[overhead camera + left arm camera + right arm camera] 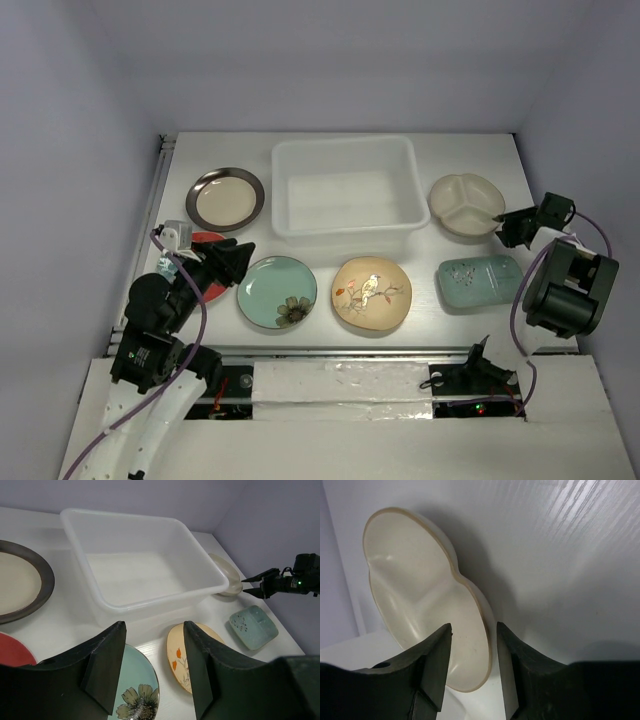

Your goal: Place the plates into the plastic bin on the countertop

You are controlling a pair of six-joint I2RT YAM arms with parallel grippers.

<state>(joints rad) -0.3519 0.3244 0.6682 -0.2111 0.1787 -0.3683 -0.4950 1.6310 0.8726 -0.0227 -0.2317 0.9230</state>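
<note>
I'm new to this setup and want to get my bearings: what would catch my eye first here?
The empty translucent plastic bin sits mid-table at the back, ringed by six unalike plates. At the right, the right hand straddles the rim of the cream divided plate with open jaws. The left hand hangs open beside the teal flower plate.

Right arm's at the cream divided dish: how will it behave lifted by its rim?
The cream divided plate looks rigid and glossy, so it may slip in the right gripper. Gripped at one rim edge, it will likely tilt. Possibly ceramic, so breakable.
</note>
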